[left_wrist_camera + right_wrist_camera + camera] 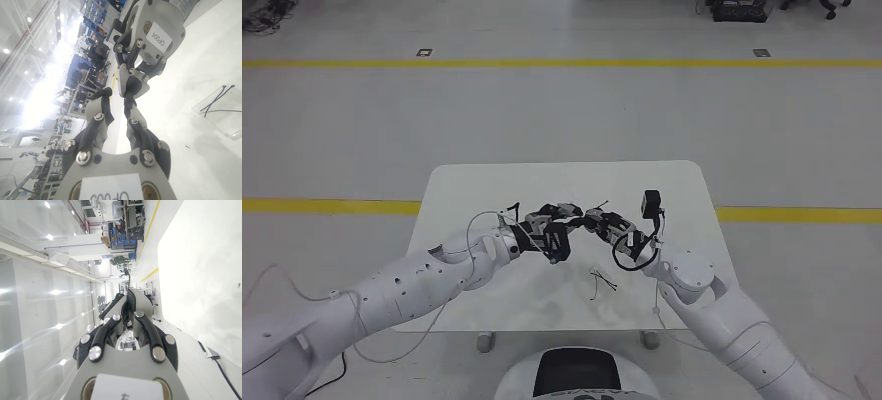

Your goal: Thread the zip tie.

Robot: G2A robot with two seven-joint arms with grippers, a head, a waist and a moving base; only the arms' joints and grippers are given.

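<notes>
well inside the edges of the table, left end effector spread, right end effector pinching the zip tie.

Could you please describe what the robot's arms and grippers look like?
The left arm and right arm are smooth white rounded shells with thin cables looping alongside; a black cable coils by the right wrist. The left gripper and right gripper have grey metal bodies, black link bars on silver pins, a white printed label each, and pale jaws with black textured pads.

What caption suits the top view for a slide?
Left end effector and right end effector meet above a table with loose zip ties.
</notes>
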